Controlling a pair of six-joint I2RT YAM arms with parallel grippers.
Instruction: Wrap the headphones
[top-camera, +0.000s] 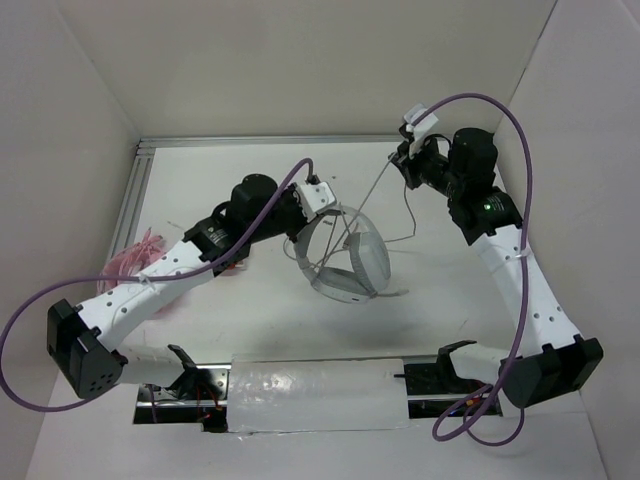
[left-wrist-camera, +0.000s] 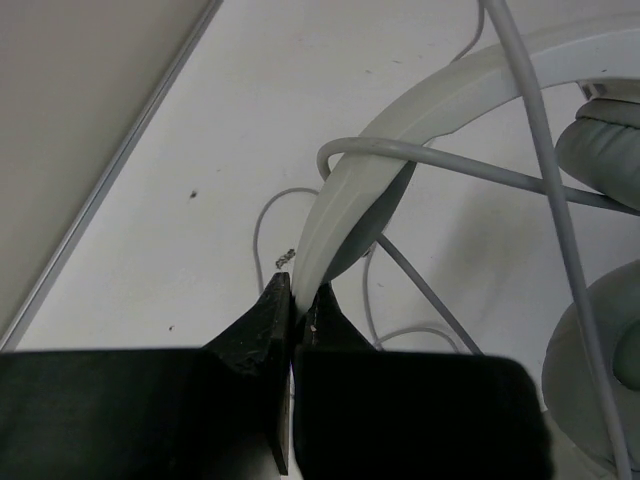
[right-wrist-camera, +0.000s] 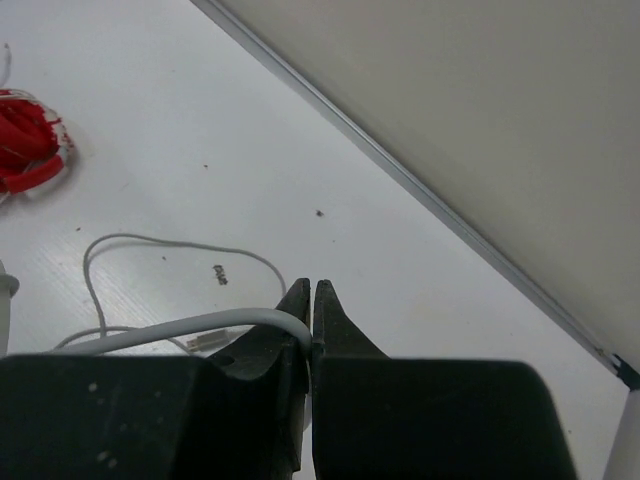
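Mid-table, I am pinching my left gripper tight on the headband of the headphones, their ear cups sitting to my right of the grip. Farther back, I am clenching my right gripper on the cable, which is running straight to the headband and looping over it. Beyond, a red bundle is lying on the table.

Left arm, right arm outstretched, jaws clamped

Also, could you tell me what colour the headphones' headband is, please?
Pale grey-white; the headband shows best in the left wrist view.
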